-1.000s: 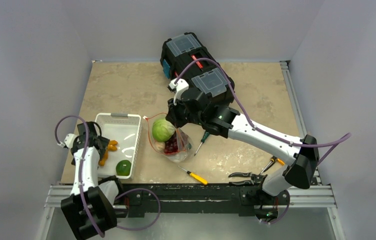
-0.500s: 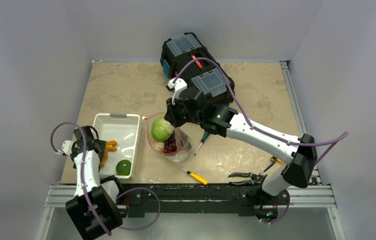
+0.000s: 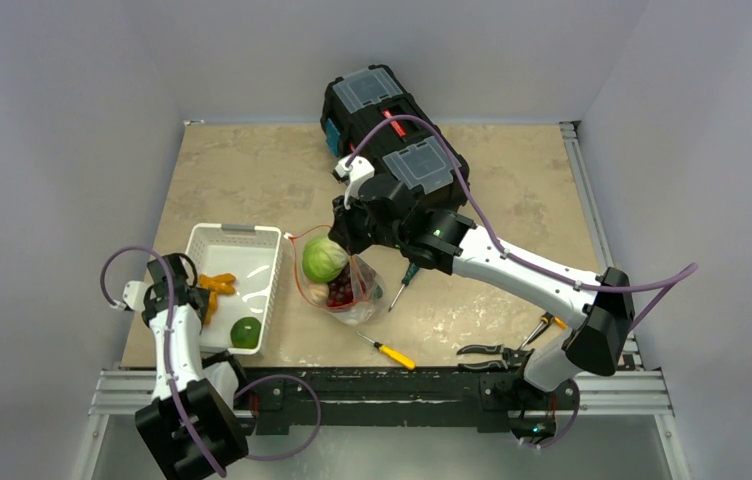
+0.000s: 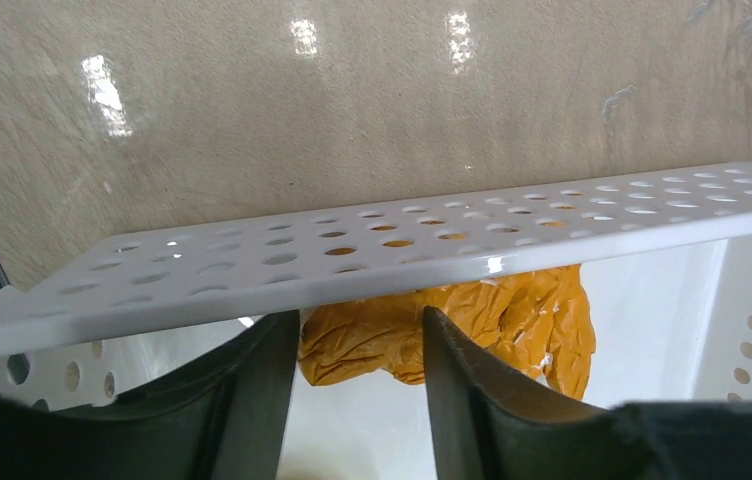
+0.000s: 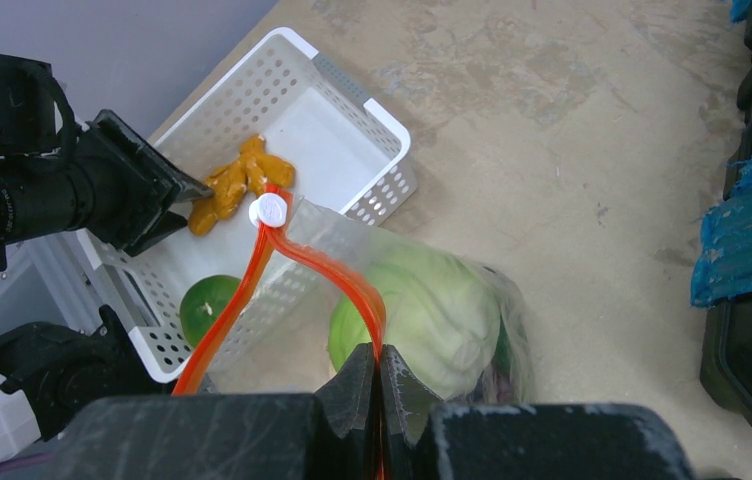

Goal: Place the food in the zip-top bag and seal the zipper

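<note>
Far left first: my left gripper (image 4: 360, 318) reaches in at the left wall of the white basket (image 3: 248, 262). Its fingers stand apart, one on each side of the near end of the orange carrots (image 4: 492, 320). From the wrist view I can't say whether the pads actually press on them. The carrots lie on the basket floor by that left wall, and a perforated basket wall crosses the view just above the fingers. In the near corner of the same basket sits the green round fruit (image 3: 244, 332), well apart from the carrots.

Next over, just right of the basket, the zip-top bag (image 3: 362, 302) lies on the table with its mouth gaping toward the basket. The pale green cabbage (image 3: 323, 259) fills the mouth, and the purple grapes (image 3: 340, 291) sit deeper in, beside it.

My right gripper (image 5: 377, 385) has its jaws pressed together on the zipper (image 5: 240, 285), holding the orange-red strip up. The strip's white tab (image 5: 270, 210) hangs over the basket's edge.

Right of the bag lies a dark-handled screwdriver (image 3: 408, 279), and nearer me a yellow-handled screwdriver (image 3: 392, 353). The black toolbox (image 3: 392, 125) stands at the back. Pliers (image 3: 487, 350) lie by the near edge, close to the right arm's base.
</note>
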